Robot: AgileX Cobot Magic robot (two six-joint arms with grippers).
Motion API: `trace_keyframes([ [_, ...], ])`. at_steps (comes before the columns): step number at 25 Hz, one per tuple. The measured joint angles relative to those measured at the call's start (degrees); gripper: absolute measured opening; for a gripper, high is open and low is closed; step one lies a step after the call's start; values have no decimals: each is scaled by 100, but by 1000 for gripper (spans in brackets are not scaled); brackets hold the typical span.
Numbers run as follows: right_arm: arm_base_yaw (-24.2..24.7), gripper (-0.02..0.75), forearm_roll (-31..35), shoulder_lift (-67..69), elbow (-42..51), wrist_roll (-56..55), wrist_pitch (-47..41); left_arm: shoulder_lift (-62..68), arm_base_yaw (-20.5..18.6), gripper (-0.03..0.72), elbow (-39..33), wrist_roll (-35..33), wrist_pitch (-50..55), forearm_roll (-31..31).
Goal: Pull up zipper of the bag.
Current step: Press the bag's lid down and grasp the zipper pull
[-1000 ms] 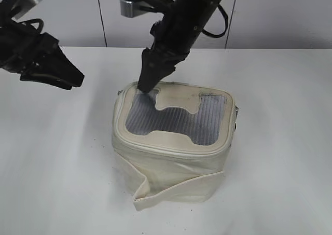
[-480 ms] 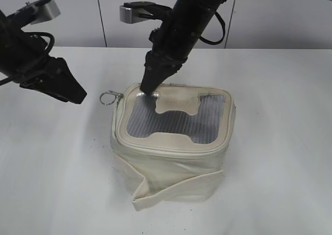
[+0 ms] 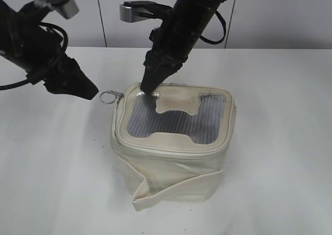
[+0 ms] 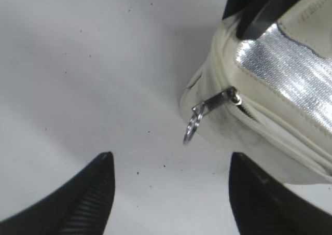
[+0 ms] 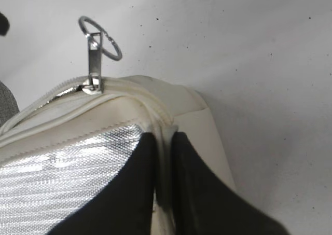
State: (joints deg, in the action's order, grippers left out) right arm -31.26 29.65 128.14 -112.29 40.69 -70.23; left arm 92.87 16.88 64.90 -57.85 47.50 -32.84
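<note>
Right black pincer [image 3: 149,87] pinches the small boxy cream-white leatherette bag's [image 3: 174,162] lid rim; left black pincer [image 4: 171,193] gapes wide, empty, near the silver ring-tabbed zipper pull [image 4: 205,115].

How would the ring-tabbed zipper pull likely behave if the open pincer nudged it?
The zipper pull would probably swing freely: its ring dangles clear of the bag. Being small, shiny metal, it may slip from the left pincer. The creased bag would likely give.
</note>
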Motion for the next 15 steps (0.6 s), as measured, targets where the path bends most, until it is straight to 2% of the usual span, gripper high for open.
trace_keyframes([
  [5,0,65,-4,0,0,-12,0,0,403,526,0,-78,1,856],
  [11,0,64,-4,0,0,-12,0,0,721,517,0,-96,-644,1176],
  [15,0,64,-11,0,0,-12,0,0,795,454,0,-98,-1033,1382],
])
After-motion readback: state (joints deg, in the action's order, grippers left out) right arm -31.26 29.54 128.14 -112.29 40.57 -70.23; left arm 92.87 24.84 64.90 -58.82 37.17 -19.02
